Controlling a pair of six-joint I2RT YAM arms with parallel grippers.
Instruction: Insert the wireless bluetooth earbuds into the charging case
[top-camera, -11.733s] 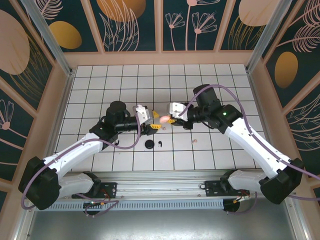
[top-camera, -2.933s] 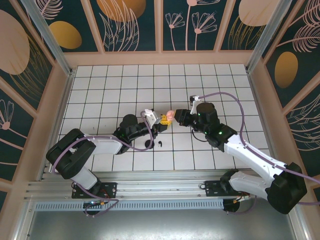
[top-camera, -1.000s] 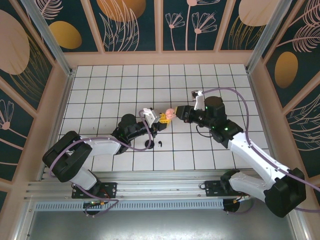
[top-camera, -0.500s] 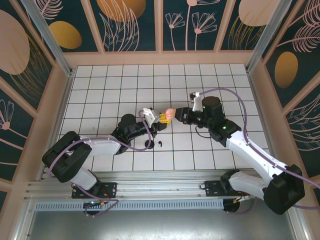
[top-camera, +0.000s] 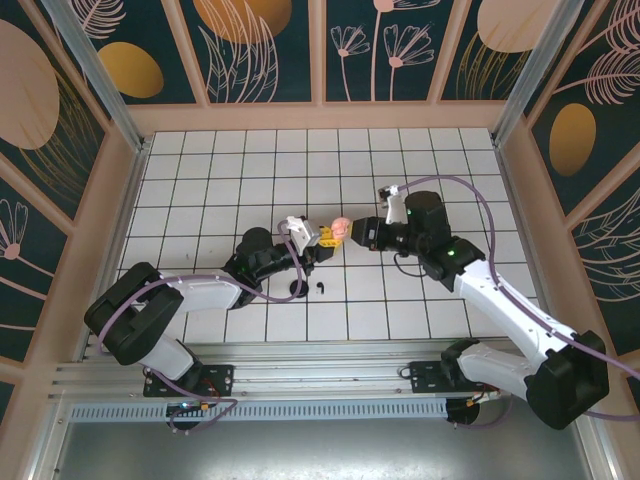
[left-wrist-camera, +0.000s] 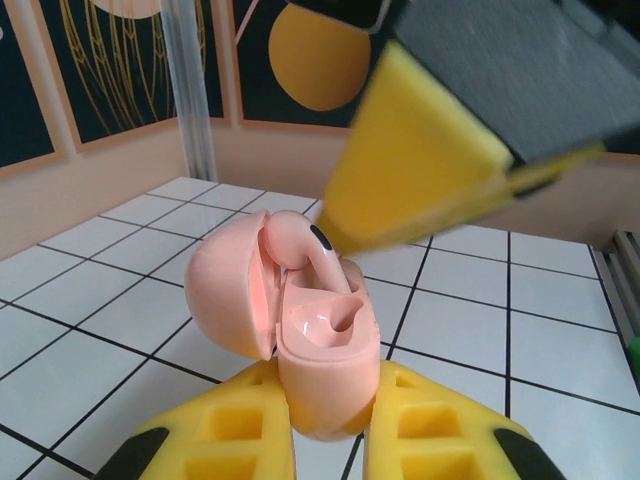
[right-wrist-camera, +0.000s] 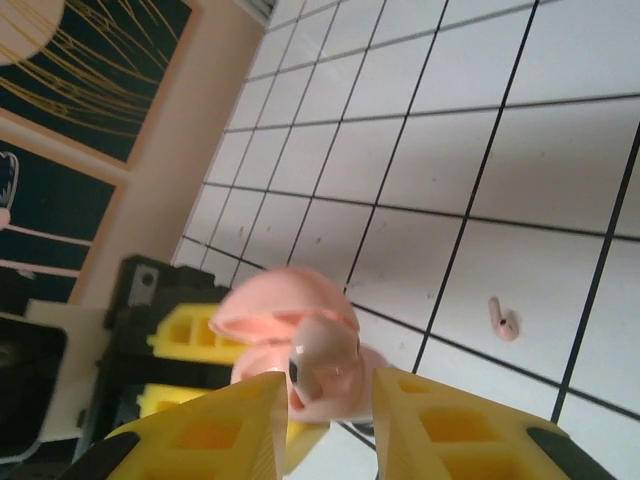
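**Pink on pink, tip to tip**

Looking at a glossy pale pink case (left-wrist-camera: 320, 350), rounded like a pebble, lid flipped open to one side. Held up off the worktop (top-camera: 230, 160) near its middle, clamped low on the body by the left pincer (left-wrist-camera: 328, 400), jaws tight against both sides. At the top of it: a pink earbud (left-wrist-camera: 298, 235), same shade, bulb end up, small dark oval on the bulb, stem slantwise across the top of the case. Right next to that, a hollow well.

Right pincer (right-wrist-camera: 330, 385) set around that earbud, with only a narrow gap between the jaws. Actually gripping or just loose around it? Can't tell.

Now for what differs per view:

- Left wrist: best peek inside the case, plus one yellow finger (left-wrist-camera: 410, 170) of the right pincer slanting down to the bulb.
- Right wrist: a loose pink earbud (right-wrist-camera: 503, 322) lying on a tile, well apart from the case.
- From above: a black earbud (top-camera: 321, 288) and a black disc (top-camera: 297, 290) side by side on the tiles, just on the near side of the left pincer.
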